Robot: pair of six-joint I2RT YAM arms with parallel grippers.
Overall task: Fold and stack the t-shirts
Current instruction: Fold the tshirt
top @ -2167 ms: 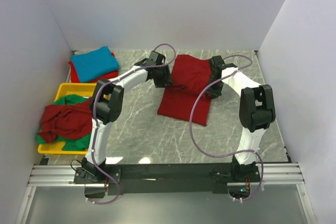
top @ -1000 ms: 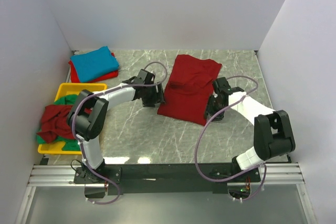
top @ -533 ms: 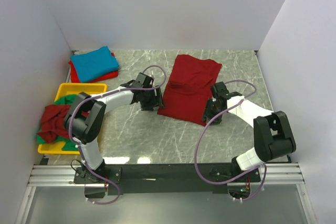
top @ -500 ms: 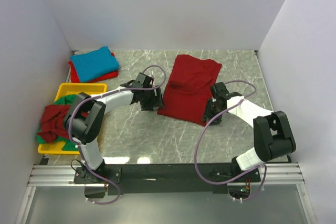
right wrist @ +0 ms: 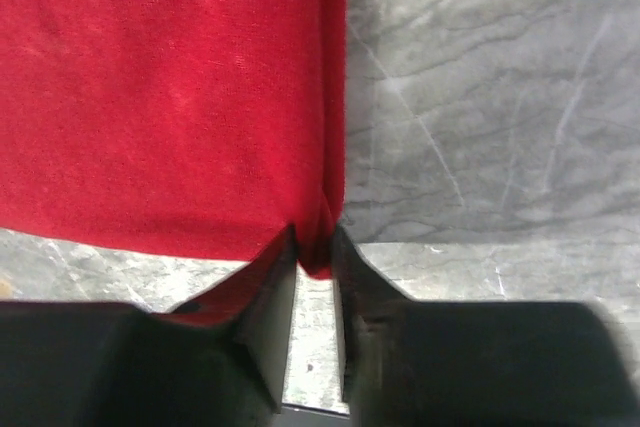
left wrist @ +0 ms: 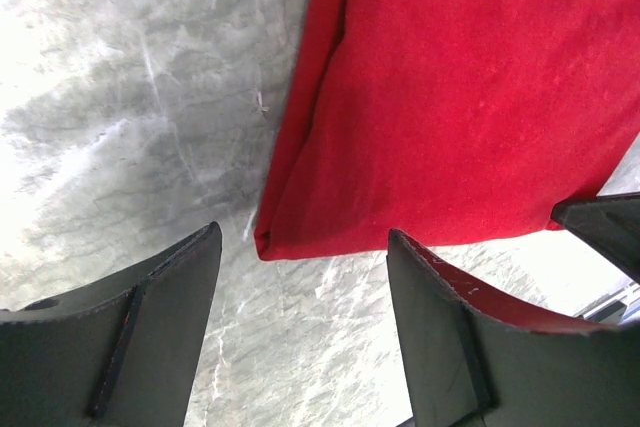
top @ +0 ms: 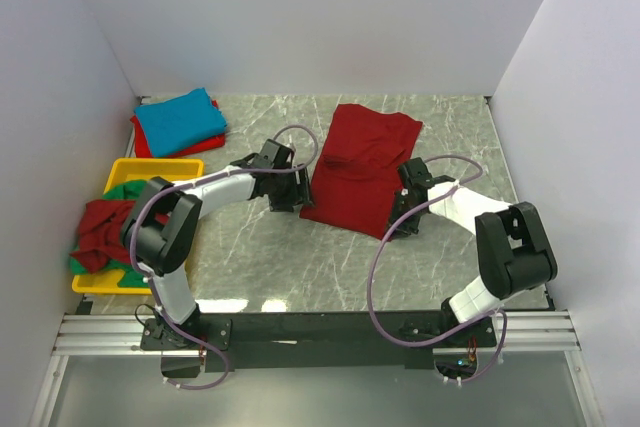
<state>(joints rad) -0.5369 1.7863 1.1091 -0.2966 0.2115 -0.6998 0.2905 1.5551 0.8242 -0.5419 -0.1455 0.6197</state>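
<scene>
Folded dark red t-shirt (top: 355, 172) lies flat centrally; turquoise t-shirt (top: 178, 119) folded far-left.

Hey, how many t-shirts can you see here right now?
5: a spread dark red shirt mid-table; a turquoise shirt over a red shirt, far left; a crumpled dark red shirt over a green shirt in the yellow tray. More may hide underneath.

Soft matt cloth, fine fuzzy knit: dark red t-shirt (right wrist: 160, 87). 
Same matt cloth: turquoise t-shirt (top: 178, 119). 
Grey veined stone look, smooth, faint sheen: desk (left wrist: 120, 77). 
Dark matt plastic, slightly grainy, on the fingers (left wrist: 150, 317) of the left hand (left wrist: 302, 237). 
Smooth yellow plastic: tray (top: 150, 165).
</scene>
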